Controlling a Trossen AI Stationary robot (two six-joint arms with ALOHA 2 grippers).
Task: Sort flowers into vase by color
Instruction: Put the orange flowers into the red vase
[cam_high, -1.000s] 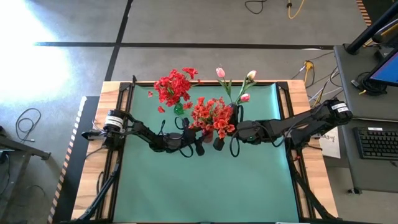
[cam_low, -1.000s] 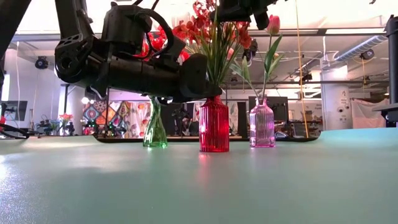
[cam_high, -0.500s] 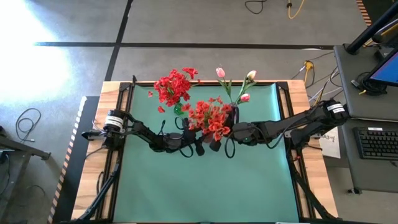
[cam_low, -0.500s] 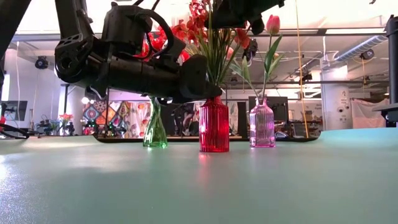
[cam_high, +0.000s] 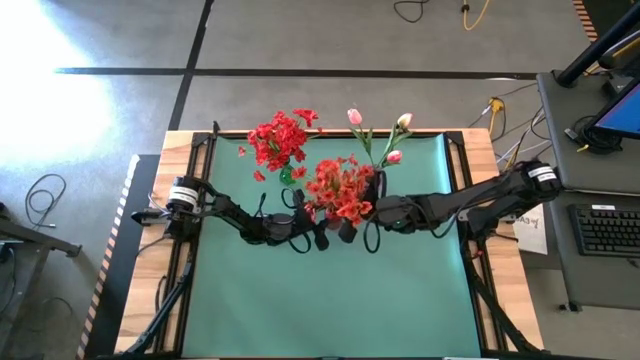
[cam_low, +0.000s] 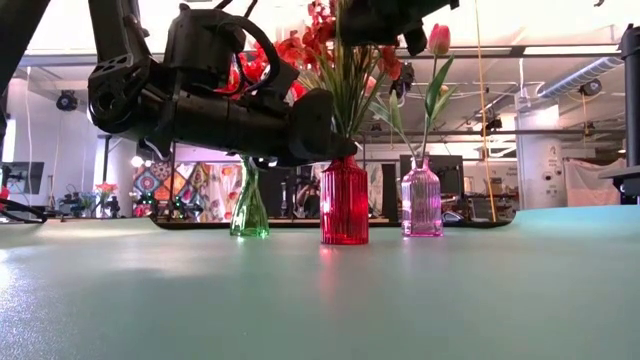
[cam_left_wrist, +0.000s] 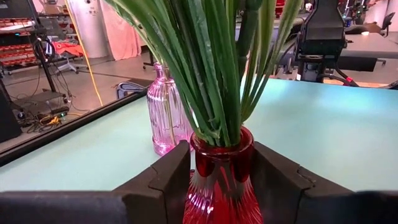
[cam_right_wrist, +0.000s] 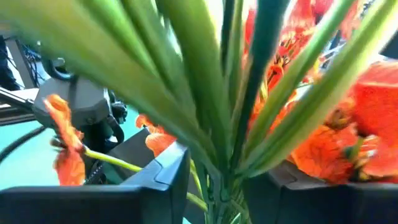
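A red ribbed vase (cam_low: 345, 200) stands mid-table on its base and holds a bunch of orange-red flowers (cam_high: 340, 193) on green stems. My left gripper (cam_left_wrist: 221, 163), reaching in from the table's left, is shut on the vase's neck. Coming from the right, my right gripper (cam_right_wrist: 217, 180) is higher up and partly open around the bunch's stems, just under the blossoms. Beside the red vase stand a green vase (cam_low: 250, 208) of red flowers (cam_high: 280, 140) and a pink vase (cam_low: 421, 200) of pink tulip buds (cam_high: 354, 116). My left gripper pinches the red vase's narrow neck (cam_left_wrist: 221, 149) between its two fingers (cam_left_wrist: 173, 177), coming in level from the table's left. The vase stands upright with its base on the green mat. My right gripper has the bundle of green stems (cam_right_wrist: 221, 168) between its two fingers (cam_right_wrist: 166, 177), some way above the vase's mouth. It comes in roughly level from the table's right, across the stems. The stems stay upright with their lower ends in the red vase.
The three vases stand close together near the far middle of the green mat (cam_high: 330, 300), the green one to the left and the pink one to the right of the red. The mat's near half is bare. A desk with a keyboard (cam_high: 605, 228) lies beyond the right edge.
My right gripper has shifted a little toward the table's left, and the orange-red blossoms have leaned left with it. The red vase and my left gripper have stayed where they were.
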